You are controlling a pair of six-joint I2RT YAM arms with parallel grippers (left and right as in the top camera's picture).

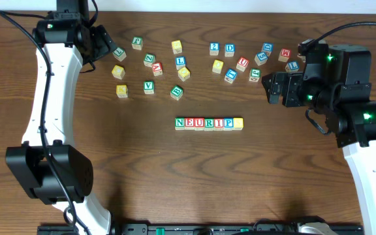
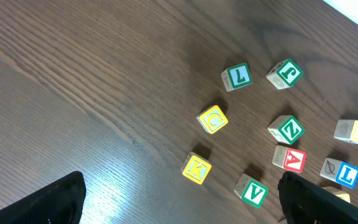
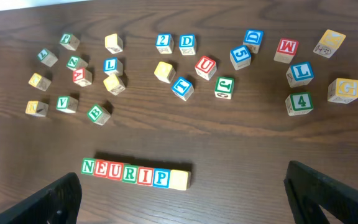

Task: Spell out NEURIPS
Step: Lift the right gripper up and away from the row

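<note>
A row of seven touching cubes [image 1: 209, 123] lies at the table's middle, reading N, E, U, R, I, P, then a yellow-faced cube [image 1: 238, 123] whose letter I cannot read. The row also shows in the right wrist view [image 3: 135, 175]. My left gripper [image 1: 102, 44] is open and empty at the back left, raised over loose cubes; in its wrist view [image 2: 179, 199] a yellow K cube [image 2: 196, 168] and a green V cube [image 2: 252, 191] lie between its fingers, below them. My right gripper [image 1: 274, 87] is open and empty at the right; in its wrist view [image 3: 182, 193] the row lies between its fingers, far off.
Loose cubes are scattered along the back: a left cluster with L, Z, A, V [image 1: 149, 86] and a right cluster with 2, D, U, M, 4 [image 1: 243, 63]. The table's far edge [image 1: 188, 11] runs along the back.
</note>
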